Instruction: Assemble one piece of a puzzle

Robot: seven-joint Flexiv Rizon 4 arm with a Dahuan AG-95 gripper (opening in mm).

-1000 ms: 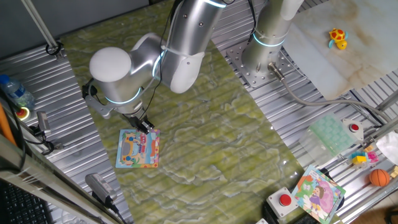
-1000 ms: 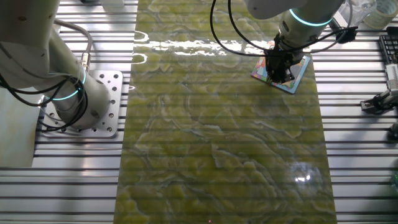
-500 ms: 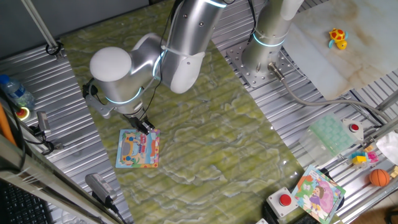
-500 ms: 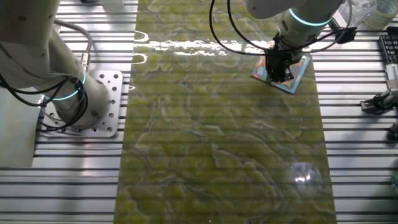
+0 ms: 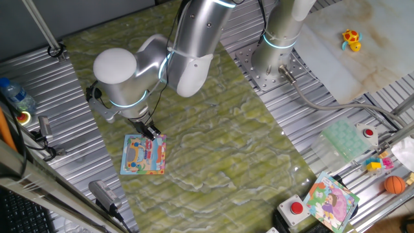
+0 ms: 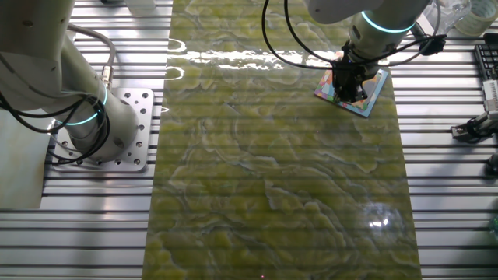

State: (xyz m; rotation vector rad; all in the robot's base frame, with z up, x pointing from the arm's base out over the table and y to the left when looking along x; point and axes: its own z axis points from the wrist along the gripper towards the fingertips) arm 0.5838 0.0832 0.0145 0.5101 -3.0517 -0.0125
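Note:
The puzzle [image 5: 142,155] is a flat square board with a light-blue border and an orange, pink and yellow cartoon picture, lying on the green mat at the front left. It also shows in the other fixed view [image 6: 372,93], partly covered by the arm. My gripper [image 5: 152,134] points down at the board's far right corner, its dark fingertips at or just above the surface; in the other fixed view the gripper [image 6: 350,87] stands over the board's middle. The piece is hidden; I cannot tell whether it is between the fingers or in the board.
A second square board with a purple-and-green picture [image 5: 331,200] lies at the front right next to a red button box [image 5: 296,210]. A second arm's base [image 5: 275,48] stands at the back. A water bottle [image 5: 16,96] and a cable clamp sit at the left.

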